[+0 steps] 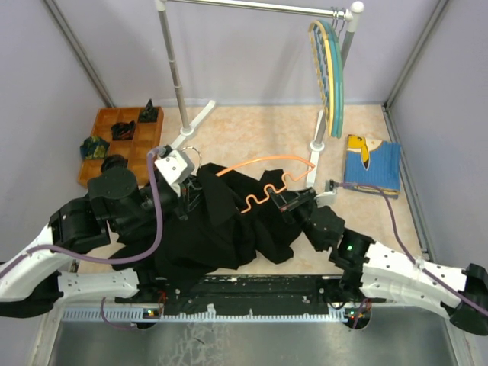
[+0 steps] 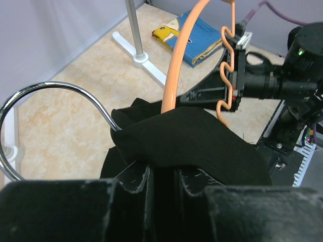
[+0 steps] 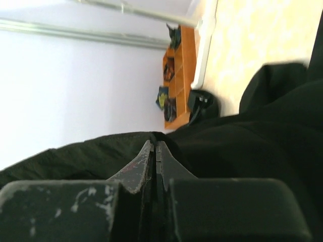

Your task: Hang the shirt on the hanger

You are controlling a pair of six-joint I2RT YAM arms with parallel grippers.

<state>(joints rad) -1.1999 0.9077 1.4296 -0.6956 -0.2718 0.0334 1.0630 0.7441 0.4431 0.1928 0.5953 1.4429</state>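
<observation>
The shirt is held bunched above the surface, just toward 6 o'clock of centre in the top view, between the two arms. The hanger sits on the shirt's 12 o'clock side. Its smooth orange bar arcs out over bare surface toward 2 o'clock, and its wavy arm runs back across the black cloth. The metal hook comes out from under a fold of cloth and points toward 10 o'clock.

The left tool is at the shirt's 10 o'clock edge. Its jaws are only narrowly parted, with black fabric bunched between and over them. I cannot tell whether the hanger's neck is also caught in there.

The right tool reaches in from 4 o'clock and ends just beside the wavy arm. Its jaws are pressed fully together, and a ridge of shirt fabric rises into their tips.

A blue-and-yellow garment lies flat at 2 o'clock. An orange tray holding small dark items sits at 10 o'clock. A rack stands at 12 o'clock, with teal and yellow hangers on its rail.
</observation>
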